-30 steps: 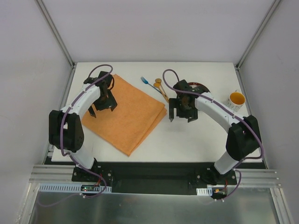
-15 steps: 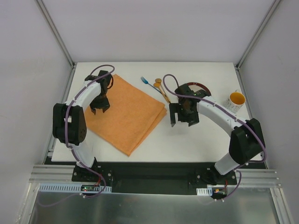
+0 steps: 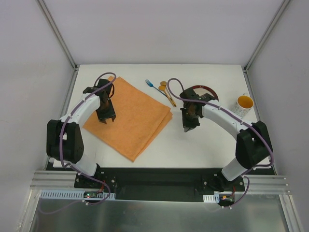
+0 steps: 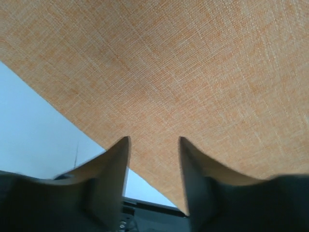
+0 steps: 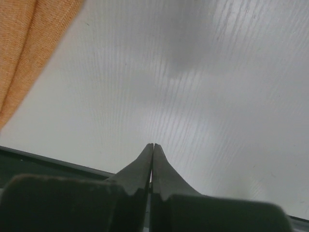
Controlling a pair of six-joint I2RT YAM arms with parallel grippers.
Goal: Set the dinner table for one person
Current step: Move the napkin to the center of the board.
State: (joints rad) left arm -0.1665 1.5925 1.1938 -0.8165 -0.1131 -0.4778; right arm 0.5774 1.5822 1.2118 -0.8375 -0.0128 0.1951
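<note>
The dinner table (image 3: 207, 145) fills the middle of the top view, white and flat, with the orange placemat (image 3: 133, 116) skewed across its 9 o'clock half. The left gripper (image 3: 106, 119) hangs over the mat's 10 o'clock part, jaws narrow with a slim gap and nothing between them. The right gripper (image 3: 187, 127) is over bare tabletop at the mat's 3 o'clock side — fingertips pressed together, holding nothing.

- White bench (image 3: 203, 145), grey frame posts at the corners.
- Orange cloth (image 3: 135, 121) flat at 9 o'clock, set askew.
- Blue fork (image 3: 150, 83) and yellow spoon (image 3: 167, 93) at 12.
- Dark-rimmed pale plate (image 3: 205, 89) at 2.
- Yellow-lined mug (image 3: 244, 104) at 3.
</note>
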